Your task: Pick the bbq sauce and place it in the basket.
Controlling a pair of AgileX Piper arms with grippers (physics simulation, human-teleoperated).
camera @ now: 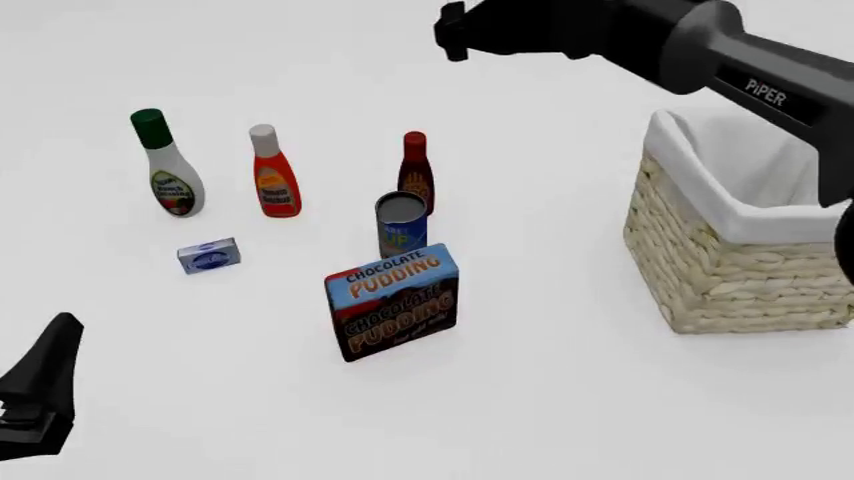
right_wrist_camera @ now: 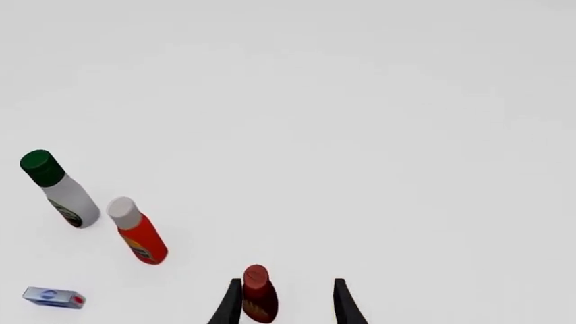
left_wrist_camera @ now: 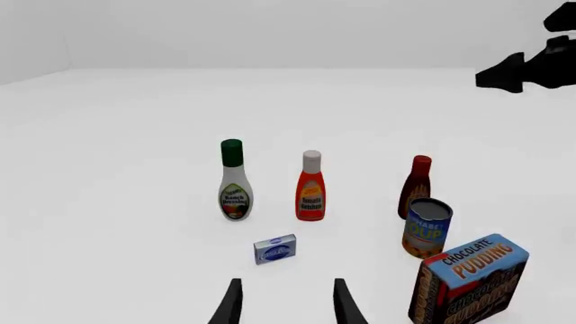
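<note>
The bbq sauce (camera: 415, 170) is a slim dark red-brown bottle with a red cap, standing upright near the table's middle, just behind a can. In the left wrist view the bbq sauce (left_wrist_camera: 417, 182) is partly hidden by that can. The wicker basket (camera: 721, 270) with white lining stands at the right. My right gripper (camera: 451, 30) hovers open, high above and beyond the bottle. In its own view the bbq sauce (right_wrist_camera: 258, 293) shows below, between the fingers of the right gripper (right_wrist_camera: 286, 304). My left gripper (left_wrist_camera: 288, 304) is open and holds nothing, low at the front left (camera: 54, 350).
A white ranch bottle with a green cap (camera: 167, 175) and an orange-red ketchup bottle (camera: 274, 178) stand left of the sauce. A soup can (camera: 400, 225) and a chocolate pudding box (camera: 391, 300) sit in front of it. A small blue box (camera: 208, 256) lies front left.
</note>
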